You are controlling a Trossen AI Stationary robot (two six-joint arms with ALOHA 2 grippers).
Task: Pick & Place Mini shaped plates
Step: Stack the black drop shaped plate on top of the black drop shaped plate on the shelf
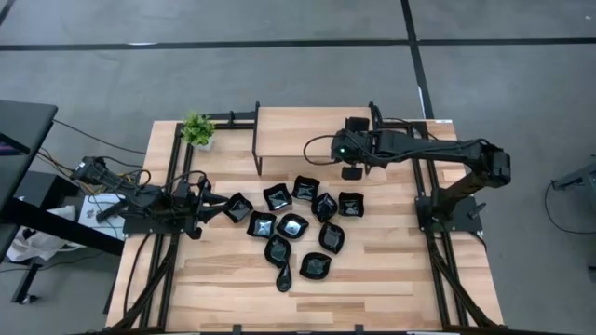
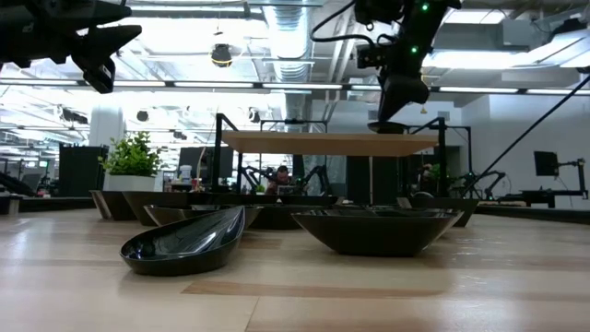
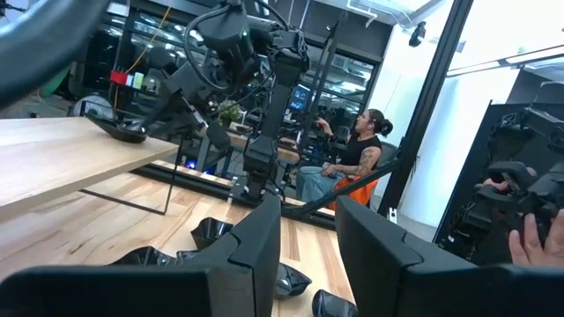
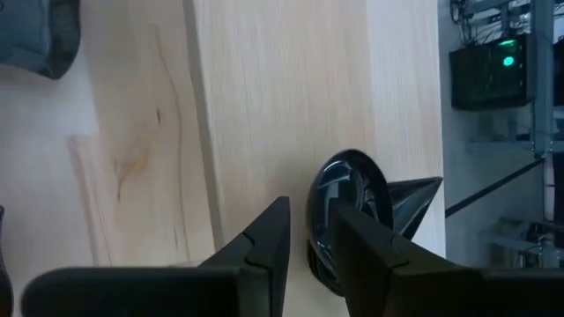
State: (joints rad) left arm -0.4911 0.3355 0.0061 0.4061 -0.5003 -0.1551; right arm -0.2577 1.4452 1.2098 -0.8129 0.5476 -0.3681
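Several small glossy black plates (image 1: pixel 293 226) lie clustered on the wooden table's middle; two show close in the low view (image 2: pixel 184 242) (image 2: pixel 373 231). My right gripper (image 4: pixel 308 220) is over the near right edge of a raised wooden shelf (image 1: pixel 298 126), part open around the rim of one round black plate (image 4: pixel 352 189), which rests on the shelf top (image 2: pixel 392 126). My left gripper (image 1: pixel 207 207) is open and empty, held above the table just left of the cluster (image 3: pixel 308 255). My right gripper has the round plate's rim (image 4: pixel 315 207) between its two parted fingers, not yet pinched, one finger (image 4: pixel 361 246) over the hollow and one (image 4: pixel 264 238) outside. The fingers come from above, pointing down. The plate's underside sits on the shelf near its edge (image 2: pixel 392 129).
A small green potted plant (image 1: pixel 197 130) stands at the table's far left corner. Black frame rails run along the table's left and right sides (image 1: pixel 438 233). A person sits beyond the table (image 3: pixel 361 150), and a hand shows at the edge of the left wrist view (image 3: pixel 538 238).
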